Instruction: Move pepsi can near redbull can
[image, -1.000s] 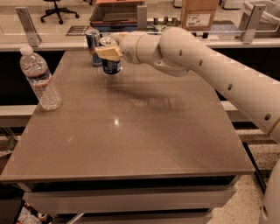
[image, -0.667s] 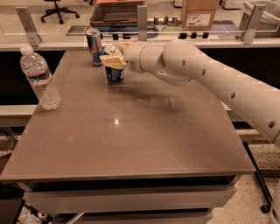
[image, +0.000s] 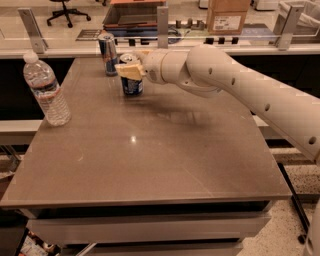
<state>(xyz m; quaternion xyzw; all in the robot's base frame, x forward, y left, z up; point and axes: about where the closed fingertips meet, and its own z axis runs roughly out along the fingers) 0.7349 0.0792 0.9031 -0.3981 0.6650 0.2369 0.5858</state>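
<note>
One redbull can (image: 108, 54), one bottle (image: 47, 90), one gripper (image: 131, 67) at one pepsi can (image: 132, 86).

Table (image: 165, 165): brown, flat top with a faint glare spot near its middle; a lower shelf shows under the front edge.

Water bottle (image: 46, 90): clear plastic, white cap, upright on the table's left side near the edge.

Gripper (image: 129, 71): over the table's far left part.

Counter (image: 75, 49): pale, runs behind the table, with grey upright posts (image: 162, 25) along it.

Cardboard box (image: 227, 15): brown with a white label, upright beyond the counter at right of centre.

Office chair (image: 65, 10): black, only its wheeled base visible, far left background.

Floor (image: 290, 225): speckled, visible at lower right.
</note>
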